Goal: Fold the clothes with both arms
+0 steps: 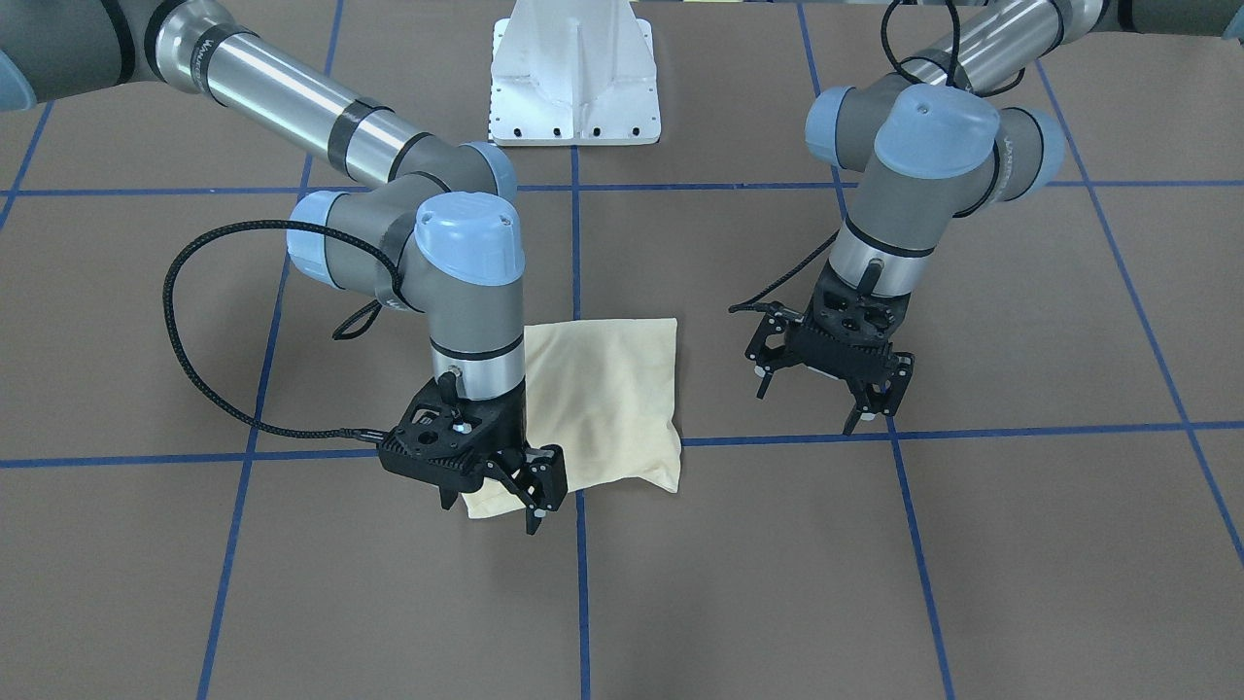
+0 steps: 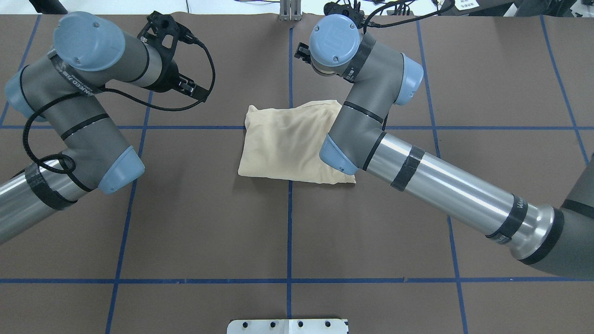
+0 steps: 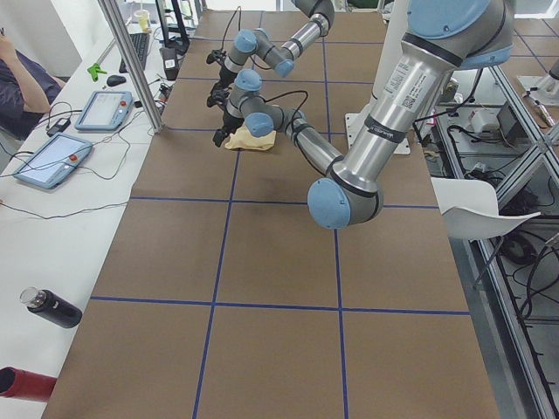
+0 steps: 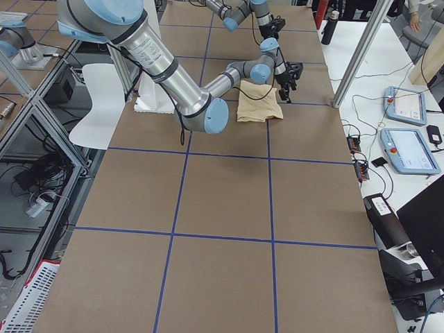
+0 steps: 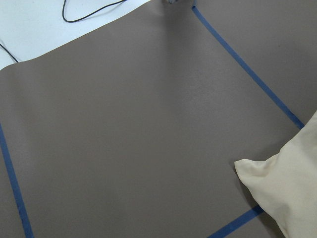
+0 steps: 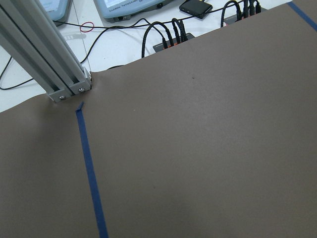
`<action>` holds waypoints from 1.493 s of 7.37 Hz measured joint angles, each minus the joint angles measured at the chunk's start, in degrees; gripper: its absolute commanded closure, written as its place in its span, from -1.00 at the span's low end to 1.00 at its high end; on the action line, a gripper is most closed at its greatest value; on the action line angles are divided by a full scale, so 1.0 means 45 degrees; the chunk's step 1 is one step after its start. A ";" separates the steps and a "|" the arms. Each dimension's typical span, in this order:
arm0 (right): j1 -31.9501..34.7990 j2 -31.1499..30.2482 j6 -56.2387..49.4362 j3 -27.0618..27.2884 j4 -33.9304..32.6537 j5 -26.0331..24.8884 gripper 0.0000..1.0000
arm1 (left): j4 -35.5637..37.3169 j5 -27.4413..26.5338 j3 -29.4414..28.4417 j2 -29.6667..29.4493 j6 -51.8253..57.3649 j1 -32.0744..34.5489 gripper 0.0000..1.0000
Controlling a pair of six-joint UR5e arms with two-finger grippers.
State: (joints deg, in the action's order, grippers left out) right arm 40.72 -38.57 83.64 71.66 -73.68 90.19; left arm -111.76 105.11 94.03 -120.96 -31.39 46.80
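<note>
R gripper (image 1: 491, 510): jaws apart, nothing held, poised at the corner of the folded shirt (image 1: 603, 389) on the operators' side. Contact w/ cloth: can't tell. L gripper (image 1: 805, 408): jaws apart, empty, over bare table (image 1: 972, 544), clear of the shirt. Shirt lies mid-table as a rectangle, across the blue tape lines (image 1: 581, 603).

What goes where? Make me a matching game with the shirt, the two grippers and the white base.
Things:
1. shirt
2. left gripper
3. right gripper
4. white base

Places:
A. over bare table, apart from the cloth
B. at the cloth's corner
C. folded up, lying mid-table
D. standing at the robot's side of the table

Pairs: 1-C, 2-A, 3-B, 4-D
</note>
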 measured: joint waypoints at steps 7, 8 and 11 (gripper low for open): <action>0.4753 -1.1508 -0.9999 0.9792 -0.1440 0.5146 -0.99 | 0.0193 0.0451 0.4953 0.5625 0.3598 0.1950 -1.00; 0.6372 -1.2905 -1.2526 0.9745 -0.1186 0.6183 -0.99 | 0.0189 0.1275 0.4976 0.6063 0.4745 0.2851 -1.00; 1.0902 -1.5289 -1.8376 0.8688 -0.1196 0.8854 -1.00 | 0.0137 0.3197 0.4952 0.7440 0.6534 0.5511 -1.00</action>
State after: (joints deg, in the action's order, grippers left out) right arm 89.78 -107.38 0.95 110.76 -79.06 130.03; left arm -111.14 119.50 116.31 -87.48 -1.98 71.60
